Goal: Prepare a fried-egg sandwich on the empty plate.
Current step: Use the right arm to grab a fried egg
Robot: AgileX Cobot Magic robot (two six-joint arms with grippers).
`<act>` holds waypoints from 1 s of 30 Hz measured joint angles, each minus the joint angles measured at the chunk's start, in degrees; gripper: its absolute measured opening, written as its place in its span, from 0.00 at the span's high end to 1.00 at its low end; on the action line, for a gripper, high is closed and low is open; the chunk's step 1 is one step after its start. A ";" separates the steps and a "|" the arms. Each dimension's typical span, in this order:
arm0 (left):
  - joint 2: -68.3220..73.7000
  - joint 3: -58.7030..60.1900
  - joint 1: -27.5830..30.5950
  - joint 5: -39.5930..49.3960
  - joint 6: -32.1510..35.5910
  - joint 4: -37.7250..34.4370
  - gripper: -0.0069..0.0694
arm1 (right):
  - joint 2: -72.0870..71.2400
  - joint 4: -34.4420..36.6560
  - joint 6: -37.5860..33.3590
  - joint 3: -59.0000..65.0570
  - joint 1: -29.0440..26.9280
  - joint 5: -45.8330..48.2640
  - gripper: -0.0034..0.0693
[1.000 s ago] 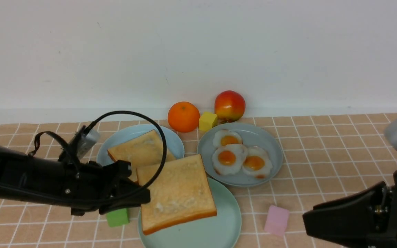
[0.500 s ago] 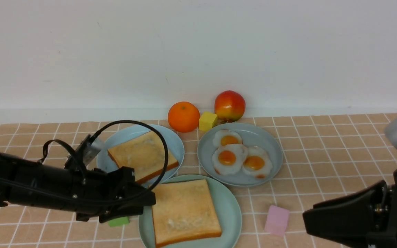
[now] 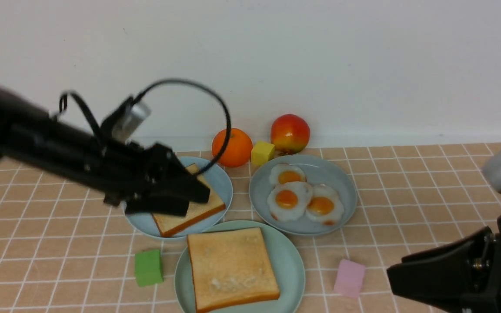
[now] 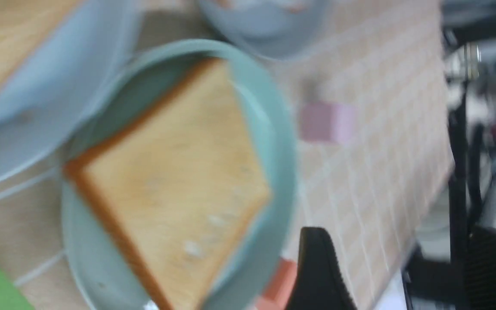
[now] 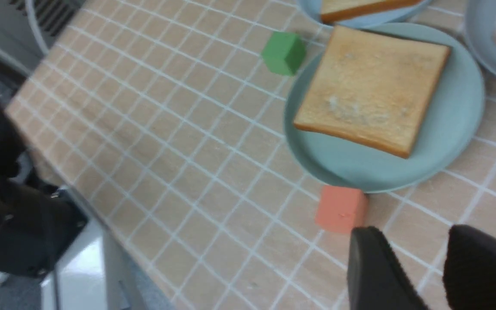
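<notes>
Careful: egg next, prob. R end effector (image 5: 416, 262); yolk side may slip or tear if pinched off-centre. Toast (image 3: 233, 267) flat on green plate (image 3: 292, 274), nearer L side, so egg could land off bread w/ poor aim. L end effector (image 3: 198, 202) wide open, nothing held; R parted, also w/o load.

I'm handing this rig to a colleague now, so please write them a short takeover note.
Left gripper: open, holding nothing, raised over the light blue plate.
Right gripper: open, empty.
Done: one toast slice lies on the green plate.
Waiting: second slice on the light blue plate; three fried eggs on the grey-blue plate.
Left: an egg onto the first slice, then the second slice on top.
</notes>
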 joint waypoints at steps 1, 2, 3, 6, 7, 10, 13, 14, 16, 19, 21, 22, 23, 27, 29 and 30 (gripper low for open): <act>0.00 -1.09 0.00 0.50 -0.79 0.71 0.34 | 0.29 -0.61 0.94 -0.20 0.00 -0.11 0.58; -0.85 -4.60 0.00 1.48 -4.02 3.52 0.36 | 1.29 -3.31 3.71 -1.09 0.00 -0.28 0.56; -1.65 -5.72 0.00 1.59 -5.41 4.82 0.38 | 2.09 -4.80 5.44 -1.80 0.00 -0.43 0.54; -7.04 -6.59 0.00 2.23 -8.64 8.59 0.44 | 6.70 -11.02 12.30 -5.69 0.00 -0.41 0.47; -8.00 -6.42 0.00 2.48 -8.82 8.94 0.45 | 7.05 -11.02 12.67 -5.97 0.00 -0.42 0.46; -17.19 -2.69 0.00 2.25 -9.35 11.70 0.53 | 13.81 -16.17 17.45 -11.16 0.00 0.06 0.41; -27.29 3.39 -0.05 -1.73 -9.48 15.56 0.60 | 20.76 -18.32 19.55 -16.82 0.00 0.17 0.41; -30.72 5.78 -0.05 -3.78 -9.32 16.91 0.63 | 22.14 -18.40 19.83 -17.99 0.00 0.23 0.40; -37.58 10.33 -0.05 -7.66 -8.02 18.67 0.67 | 26.85 -18.45 21.14 -21.70 -0.42 0.74 0.40; -46.68 17.21 -0.05 -13.22 -4.37 19.27 0.73 | 34.51 -18.37 22.23 -29.14 -2.29 2.82 0.40; -52.10 21.59 -0.05 -15.64 -2.89 18.95 0.78 | 39.87 -17.78 22.42 -33.38 -3.82 4.05 0.40; -54.68 23.52 -0.05 -16.22 -2.55 18.67 0.81 | 42.52 -16.94 22.46 -36.09 -4.95 4.92 0.40; -55.95 25.21 -0.05 -16.28 -2.34 18.53 0.85 | 45.12 -16.30 22.50 -37.80 -5.67 5.38 0.40; -57.62 29.37 -0.05 -16.22 -2.13 18.53 0.93 | 53.68 -11.64 22.50 -44.46 -8.15 6.66 0.40; -56.96 29.96 -0.05 -16.36 -2.08 18.53 0.93 | 57.78 -9.31 21.55 -47.71 -8.84 6.59 0.41; -56.50 30.03 -0.05 -16.74 -2.01 18.45 0.93 | 59.69 -8.66 20.87 -49.02 -8.97 6.55 0.41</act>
